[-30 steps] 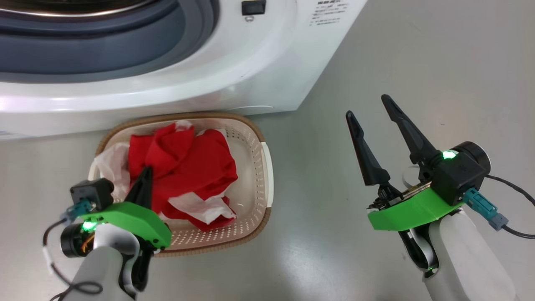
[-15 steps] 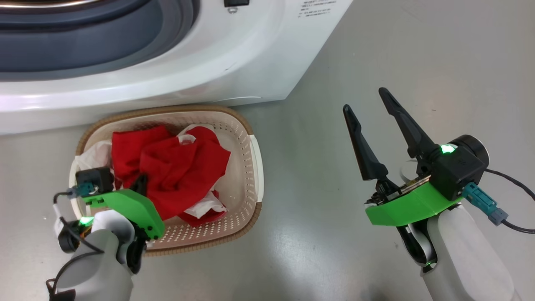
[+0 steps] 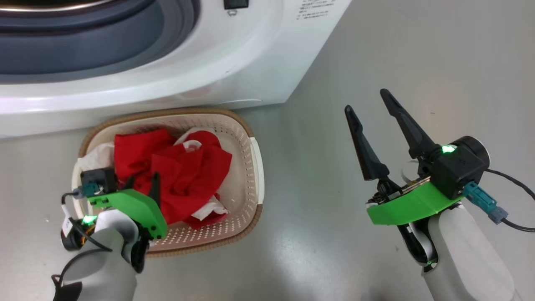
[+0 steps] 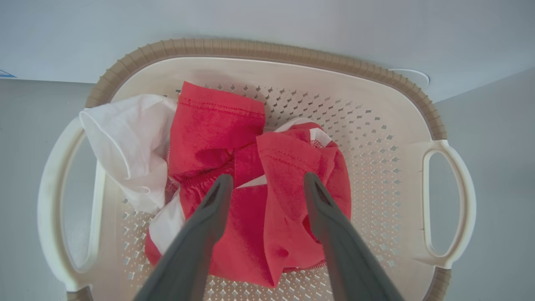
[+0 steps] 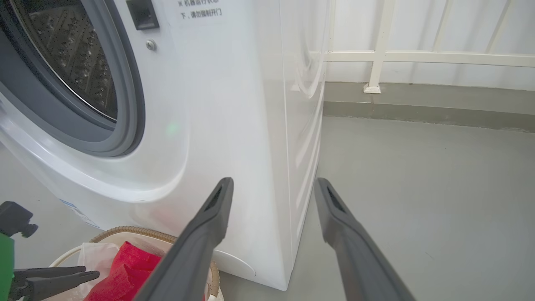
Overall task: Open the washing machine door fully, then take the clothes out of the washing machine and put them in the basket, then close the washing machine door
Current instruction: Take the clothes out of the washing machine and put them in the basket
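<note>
The clothes (image 3: pixel 184 175), red fabric with white parts, lie bundled in the cream basket (image 3: pixel 246 167), which stands on the floor right in front of the washing machine (image 3: pixel 234 62). My left gripper (image 3: pixel 142 183) hangs open just over the near side of the bundle. In the left wrist view its fingertips (image 4: pixel 223 180) straddle a fold of the clothes (image 4: pixel 217 125) inside the basket (image 4: pixel 267 47). My right gripper (image 3: pixel 367 101) is open with nothing in it, above bare floor to the right of the machine. The grey rubber ring (image 5: pixel 129 104) and steel drum (image 5: pixel 71 54) stand uncovered. The door is out of view.
Grey floor (image 3: pixel 418 50) spreads to the right of the machine. A white railing (image 5: pixel 418 56) and low wall run behind it. The basket rim (image 5: pixel 125 230) and my left fingers (image 5: pixel 54 278) show at the lower left of the right wrist view.
My left gripper has lowered into the basket and opened over the clothes. The head camera shifted slightly. The right gripper has kept its place.
</note>
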Robot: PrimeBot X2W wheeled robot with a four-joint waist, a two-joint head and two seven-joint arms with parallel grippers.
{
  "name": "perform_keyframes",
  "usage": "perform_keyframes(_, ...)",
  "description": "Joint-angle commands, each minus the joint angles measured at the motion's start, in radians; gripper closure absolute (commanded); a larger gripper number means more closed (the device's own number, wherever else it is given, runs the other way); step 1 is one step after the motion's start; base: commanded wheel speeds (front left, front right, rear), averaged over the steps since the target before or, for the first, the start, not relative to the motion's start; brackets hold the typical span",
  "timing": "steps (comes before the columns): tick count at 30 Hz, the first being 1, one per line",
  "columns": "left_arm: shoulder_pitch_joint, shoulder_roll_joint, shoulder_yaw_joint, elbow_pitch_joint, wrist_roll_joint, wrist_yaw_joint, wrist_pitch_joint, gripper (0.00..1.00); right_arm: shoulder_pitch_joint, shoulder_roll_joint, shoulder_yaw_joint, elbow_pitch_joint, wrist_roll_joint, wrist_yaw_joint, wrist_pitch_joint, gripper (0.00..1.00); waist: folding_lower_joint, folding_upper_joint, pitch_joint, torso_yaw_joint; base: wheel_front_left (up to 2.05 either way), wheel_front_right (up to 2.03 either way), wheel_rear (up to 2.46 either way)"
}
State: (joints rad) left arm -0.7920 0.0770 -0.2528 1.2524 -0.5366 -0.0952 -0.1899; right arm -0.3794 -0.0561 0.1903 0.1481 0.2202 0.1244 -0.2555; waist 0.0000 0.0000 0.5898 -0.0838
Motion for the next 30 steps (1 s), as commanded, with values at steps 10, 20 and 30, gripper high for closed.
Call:
perform_keyframes(10, 0.001, 0.019, 0.008, -0.048, 0.001, -0.022, -0.067, 0.00, 0.008, 0.006, -0.001, 0.008, -0.009, 0.006, -0.006, 0.00, 0.0000, 0.0000, -0.076, 0.038, 0.00, 0.00, 0.00)
perform_keyframes(20, 0.120, 0.025, 0.062, -0.314, 0.012, -0.032, -0.072, 0.00, 0.023, 0.006, -0.047, 0.035, -0.034, 0.006, -0.006, 0.00, 0.0000, 0.0000, -0.174, 0.061, 0.00, 0.00, 0.00)
perform_keyframes(30, 0.314, 0.036, 0.175, -0.651, 0.098, -0.008, -0.072, 0.00, 0.047, 0.006, -0.091, 0.065, -0.044, 0.006, -0.006, 0.00, 0.0000, 0.0000, -0.292, 0.063, 0.00, 0.00, 0.00)
